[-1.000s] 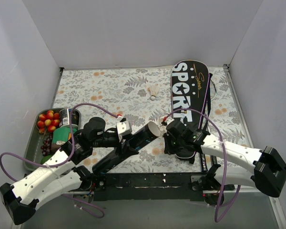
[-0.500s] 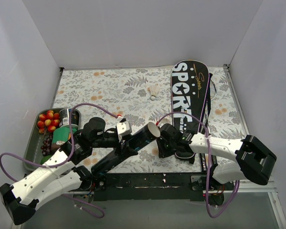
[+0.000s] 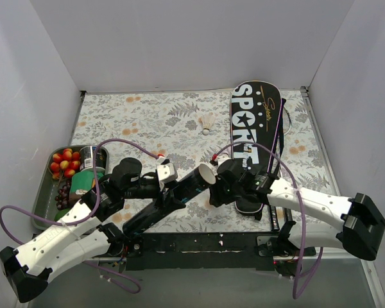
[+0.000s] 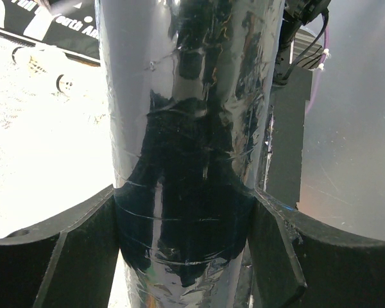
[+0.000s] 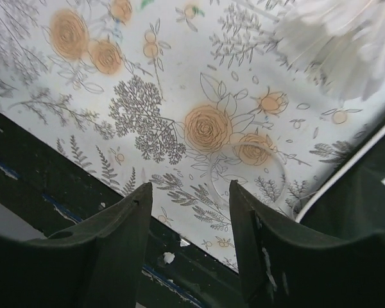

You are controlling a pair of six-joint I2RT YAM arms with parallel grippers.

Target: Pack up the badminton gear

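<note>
Compared with half a second ago, my right arm has pulled its elbow back out toward the right, and the right gripper (image 3: 218, 191) has lifted a touch. It still sits just off the open mouth of the shuttle tube (image 3: 176, 196). The left arm and the tube have not shifted across all three overhead frames. The loose shuttlecock (image 3: 207, 123) lies where it was on the floral tablecloth (image 3: 135, 115), left of the racket bag (image 3: 255, 128).

The left gripper (image 3: 169, 194) is clamped around the tube partway along its length. In the left wrist view the two fingers (image 4: 83, 240) press against both sides of the glossy dark tube (image 4: 192, 115). From overhead the tube runs slantwise, from near the arm bases up to its pale-rimmed mouth in the middle of the table.

The right gripper (image 5: 189, 189) has its fingers (image 5: 119, 247) apart with only tablecloth (image 5: 147, 115) showing between them; they hold nothing. A white shuttlecock skirt (image 5: 346, 45) fills the upper right corner of that view, beyond the fingertips. I cannot tell what it rests on or in.

The racket bag lies lengthwise at the right of the table and reads "SPORT" in big white letters with a star. There is a thin gold script beside them that I cannot read. A cropped strip of white lettering on the bag (image 4: 51, 25) also shows in the left wrist view, too cut off to read. The tray (image 3: 41, 199) of fruit and cans sits at the left edge.
</note>
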